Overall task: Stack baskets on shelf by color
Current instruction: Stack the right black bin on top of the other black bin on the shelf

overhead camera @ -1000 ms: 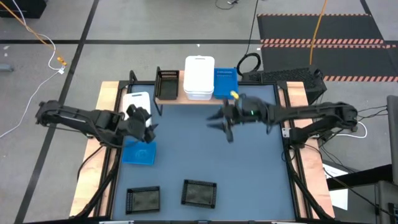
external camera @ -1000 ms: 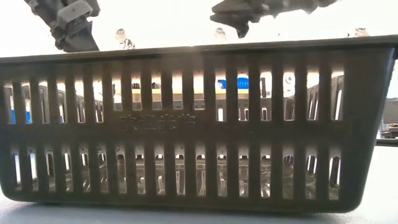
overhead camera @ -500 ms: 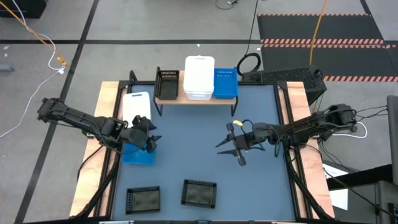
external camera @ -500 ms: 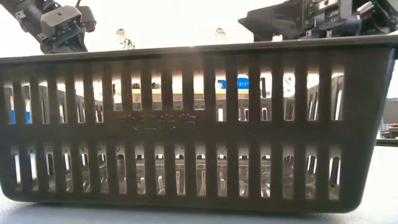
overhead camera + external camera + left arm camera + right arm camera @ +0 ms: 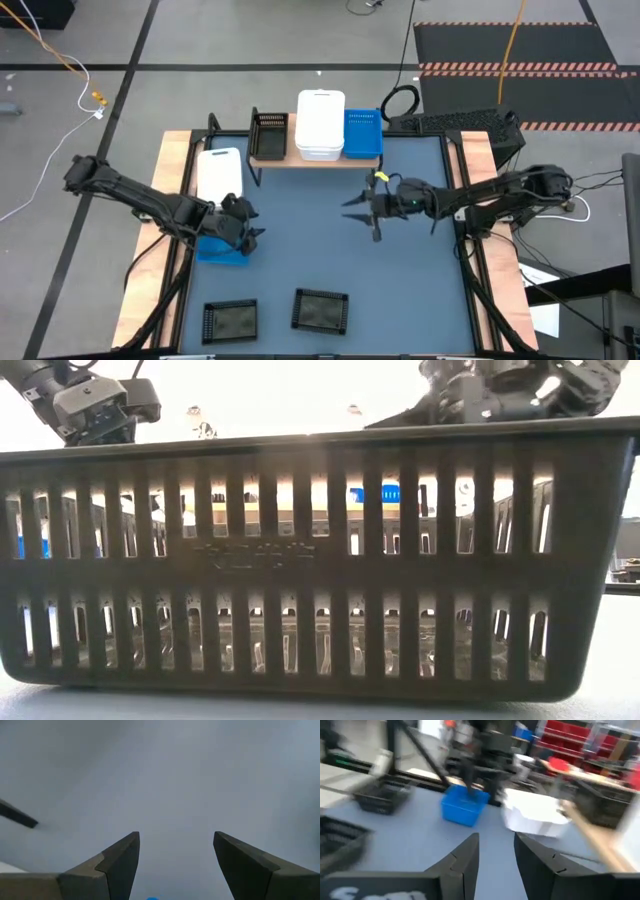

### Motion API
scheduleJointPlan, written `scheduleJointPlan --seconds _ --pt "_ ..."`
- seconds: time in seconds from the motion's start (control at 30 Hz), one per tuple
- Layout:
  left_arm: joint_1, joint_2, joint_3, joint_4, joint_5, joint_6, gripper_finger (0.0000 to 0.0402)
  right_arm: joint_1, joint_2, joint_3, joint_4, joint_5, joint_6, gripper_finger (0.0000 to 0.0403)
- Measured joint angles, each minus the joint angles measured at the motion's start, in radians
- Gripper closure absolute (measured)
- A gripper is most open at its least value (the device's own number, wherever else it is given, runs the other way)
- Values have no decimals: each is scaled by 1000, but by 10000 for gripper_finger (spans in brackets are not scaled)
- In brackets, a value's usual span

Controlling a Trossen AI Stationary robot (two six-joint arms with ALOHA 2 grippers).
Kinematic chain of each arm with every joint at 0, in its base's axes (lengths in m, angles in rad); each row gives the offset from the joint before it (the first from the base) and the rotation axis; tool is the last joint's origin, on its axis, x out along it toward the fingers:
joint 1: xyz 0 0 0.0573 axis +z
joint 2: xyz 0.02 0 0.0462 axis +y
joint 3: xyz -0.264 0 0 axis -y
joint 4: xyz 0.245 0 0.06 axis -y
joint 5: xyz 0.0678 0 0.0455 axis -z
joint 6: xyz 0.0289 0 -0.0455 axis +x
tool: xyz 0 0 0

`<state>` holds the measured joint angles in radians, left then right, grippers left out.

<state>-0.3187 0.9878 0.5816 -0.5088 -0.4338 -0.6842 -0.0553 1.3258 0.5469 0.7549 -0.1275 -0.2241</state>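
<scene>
The wood shelf [image 5: 300, 160] at the far edge carries a black basket [image 5: 270, 135], a white stack [image 5: 320, 125] and a blue basket [image 5: 363, 133]. On the mat rest a white basket [image 5: 218, 172], a blue basket [image 5: 220, 247] and two black baskets [image 5: 230, 320] [image 5: 320, 310]. My left gripper [image 5: 248, 232] [image 5: 175, 835] hangs open over the right edge of the mat's blue basket. My right gripper [image 5: 362, 215] [image 5: 496, 836] is open in mid-air over the mat's middle, below the shelf's blue basket. Its wrist view looks at the blue basket [image 5: 465, 805] and white basket [image 5: 535, 815] on the mat.
In the low view the nearer black basket [image 5: 320, 560] fills the picture, and both grippers show above its rim. Bare mat [image 5: 400, 290] lies to the right of the black baskets and between the two arms. Cables and a dark floor mat lie beyond the table.
My left gripper has moved from beside the white basket toward the near edge and now hangs over the blue basket's right edge. My right gripper drew back from the shelf toward the near edge, then came back a little toward the far edge and left. No basket has moved.
</scene>
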Motion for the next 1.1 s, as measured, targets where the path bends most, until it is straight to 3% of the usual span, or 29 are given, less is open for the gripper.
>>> scheduleJointPlan --seconds 0.23,0.47,0.73,0.97,1.1 --pt "-10 72 0 17 1 -39 144 -20 43 56 3 -5 -19 287" --pt "-10 80 0 14 2 -93 144 -15 180 154 -9 -4 -24 286" --pt "-49 80 0 13 2 -156 144 36 358 367 -216 2 -46 286" --pt "-134 79 1 -23 3 -237 144 101 463 492 -254 159 -113 286" --pt "-167 76 19 -174 17 -301 144 120 494 580 -295 182 -115 286"
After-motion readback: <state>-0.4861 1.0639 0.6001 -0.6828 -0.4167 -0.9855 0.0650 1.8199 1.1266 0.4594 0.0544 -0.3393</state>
